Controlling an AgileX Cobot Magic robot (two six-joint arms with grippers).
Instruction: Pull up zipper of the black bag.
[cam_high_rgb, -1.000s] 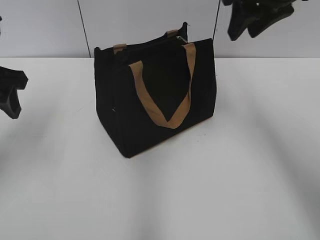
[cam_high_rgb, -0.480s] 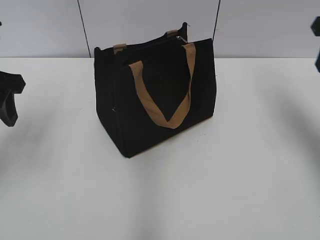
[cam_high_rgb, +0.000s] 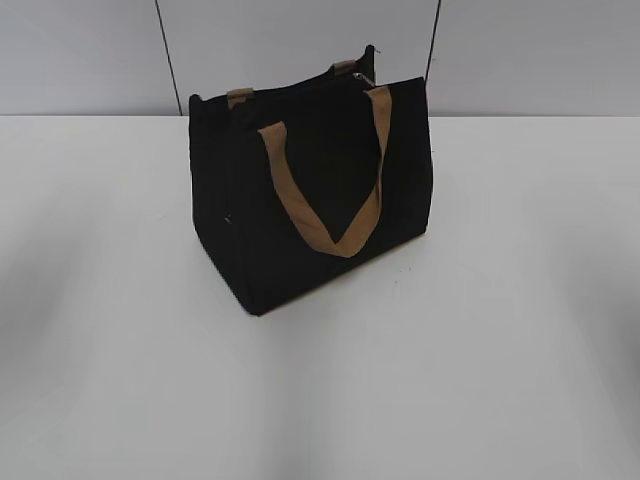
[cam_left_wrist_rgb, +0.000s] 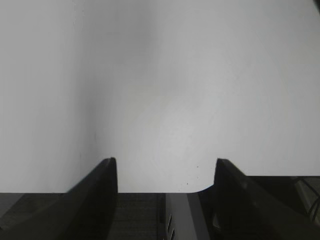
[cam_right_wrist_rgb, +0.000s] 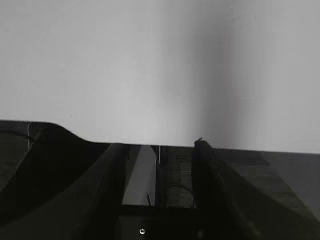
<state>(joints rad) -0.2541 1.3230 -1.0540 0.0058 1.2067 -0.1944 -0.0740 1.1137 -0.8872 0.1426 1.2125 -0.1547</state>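
Observation:
The black bag (cam_high_rgb: 310, 190) stands upright in the middle of the white table in the exterior view, with a tan strap handle (cam_high_rgb: 325, 200) hanging down its front and short tan tabs at the top edge. The zipper (cam_high_rgb: 300, 92) runs along the top, with a small silvery pull (cam_high_rgb: 358, 77) near its right end. Neither gripper shows in the exterior view. My left gripper (cam_left_wrist_rgb: 165, 167) is open and empty over the bare table near its edge. My right gripper (cam_right_wrist_rgb: 160, 150) is open and empty, also at the table's edge. The bag is out of the right wrist view, and only a dark corner of it shows at the upper right of the left one.
The white table (cam_high_rgb: 480, 340) spreads around the bag. A pale wall (cam_high_rgb: 300, 40) with two thin dark vertical seams stands behind it. The table's near edge (cam_left_wrist_rgb: 150, 192) and dark floor below show in both wrist views.
Both arms have drawn back out of the exterior view: the left gripper left at the left edge, the right gripper left at the upper right. The bag has not moved.

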